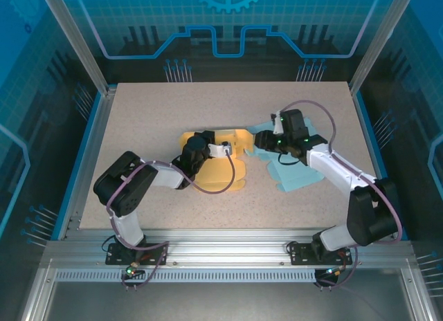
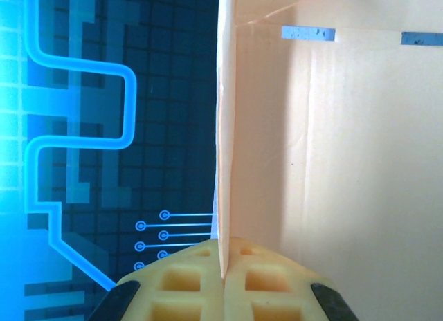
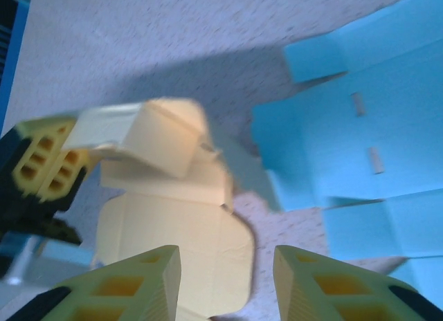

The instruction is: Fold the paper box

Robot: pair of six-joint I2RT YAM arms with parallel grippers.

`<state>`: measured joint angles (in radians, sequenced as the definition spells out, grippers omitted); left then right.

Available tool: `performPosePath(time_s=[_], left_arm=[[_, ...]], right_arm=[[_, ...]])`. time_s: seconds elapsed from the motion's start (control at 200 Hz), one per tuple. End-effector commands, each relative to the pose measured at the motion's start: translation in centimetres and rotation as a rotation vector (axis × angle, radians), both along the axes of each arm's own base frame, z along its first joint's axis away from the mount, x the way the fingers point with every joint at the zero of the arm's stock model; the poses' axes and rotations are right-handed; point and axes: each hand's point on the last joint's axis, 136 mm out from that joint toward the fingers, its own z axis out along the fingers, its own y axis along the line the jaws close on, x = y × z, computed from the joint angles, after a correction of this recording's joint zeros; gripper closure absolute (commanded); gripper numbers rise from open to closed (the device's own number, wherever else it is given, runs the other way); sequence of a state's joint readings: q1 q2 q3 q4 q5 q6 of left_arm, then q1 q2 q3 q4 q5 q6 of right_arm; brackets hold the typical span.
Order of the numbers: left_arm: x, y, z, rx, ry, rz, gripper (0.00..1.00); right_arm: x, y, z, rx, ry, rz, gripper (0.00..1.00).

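The left gripper (image 2: 223, 276) has its two yellow waffle-like fingers (image 2: 181, 288) pressed together. They pinch the thin edge of a flap of the flat yellow paper box (image 2: 332, 162). The flap stands up on its edge between the fingers. The right wrist view shows this flap bent up from the rest of the yellow sheet, which lies flat.

The right gripper (image 3: 227, 276) has its fingers (image 3: 142, 286) partly open, with nothing between them. It hangs over the right end of the yellow paper box and is not touching it.

The yellow paper box lies in the middle of the speckled tan table (image 1: 152, 113), between the two arms. A flat blue paper sheet with cut flaps (image 3: 367, 113) lies just beside it on the right, partly under the right arm.
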<state>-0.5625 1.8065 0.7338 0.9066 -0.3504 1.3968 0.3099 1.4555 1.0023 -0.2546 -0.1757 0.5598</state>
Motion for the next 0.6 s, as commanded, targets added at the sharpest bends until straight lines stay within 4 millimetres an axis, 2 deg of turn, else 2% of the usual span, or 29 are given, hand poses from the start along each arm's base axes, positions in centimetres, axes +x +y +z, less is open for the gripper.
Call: performPosePath(time_s=[0.0,0.14,0.32,0.415,0.595], left_arm=[[-0.5,-1.0,0.4,-0.012,-0.026,-0.052,1.00],[-0.6,-1.1,-0.1,0.002,-0.019,-0.056,1.00],[-0.6,-1.0,-0.9,0.041,-0.011,-0.056,1.00],[-0.6,-0.8,-1.3,0.064,-0.010,-0.053,1.00],[-0.6,-0.6,-1.6,0.078,-0.007,-0.045,1.00]], right_arm=[[1.2,-1.7,-1.4,-0.002,0.051,-0.004,0.64],[4.5,-1.3,-3.3,0.033,0.098,0.023,0.73],[7.3,1.2,-5.8,0.083,0.131,0.091,0.75],[7.6,2.7,-6.9,0.085,0.134,0.131,0.75],[6.6,4.8,-7.5,0.054,0.115,0.204,0.74]])
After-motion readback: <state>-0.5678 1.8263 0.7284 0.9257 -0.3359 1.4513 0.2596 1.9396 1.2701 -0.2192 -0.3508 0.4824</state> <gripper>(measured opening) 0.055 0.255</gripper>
